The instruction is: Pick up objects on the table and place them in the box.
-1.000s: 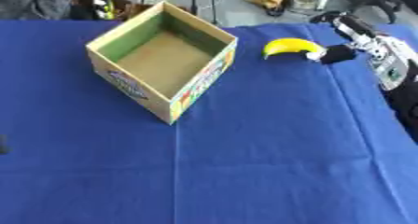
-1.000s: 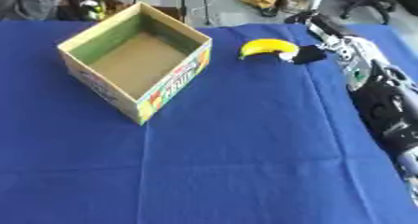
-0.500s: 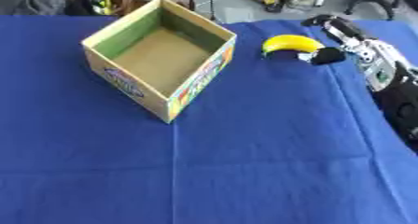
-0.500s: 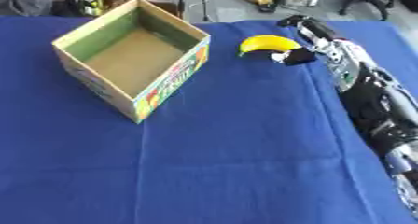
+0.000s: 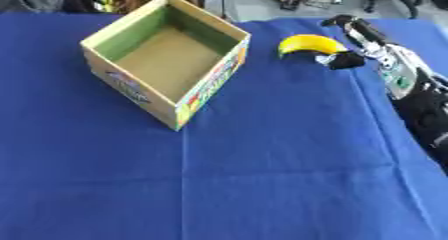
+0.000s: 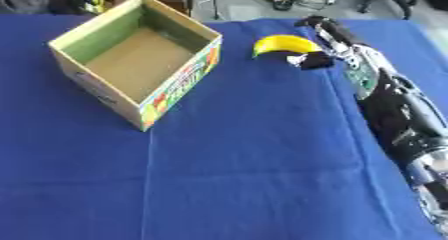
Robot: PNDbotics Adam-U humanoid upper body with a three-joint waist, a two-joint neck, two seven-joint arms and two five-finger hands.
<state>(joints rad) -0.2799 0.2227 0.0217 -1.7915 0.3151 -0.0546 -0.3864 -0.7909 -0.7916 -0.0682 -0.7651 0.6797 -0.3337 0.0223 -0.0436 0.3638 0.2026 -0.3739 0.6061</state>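
a wide stretch of blue cloth covers the counter [image 5: 262, 184], creased along faint fold lines and bare in the near half. from the right edge the robot's black and silver right arm [image 6: 398, 114] runs up and away across the cloth toward the far side. left of centre stands an open cardboard box [image 5: 166, 64], turned so one corner points toward the viewer, its inner walls green, its floor plain brown and holding nothing, its outer faces printed in bright colours. farther back and to the right, well apart from the box, a yellow banana [image 5: 311, 44] lies on the cloth with its curve arching upward. the right hand [image 5: 363, 41] sits just beside the banana's right end, its fingers [image 5: 343, 60] spread apart around that end, one dark fingertip low against the cloth below the fruit and another reaching past it on the far side (whether any of them actually touches the peel cannot be told). the banana rests on the counter, not lifted. beyond the cloth's far edge, dim clutter and dark stands show on a grey floor.
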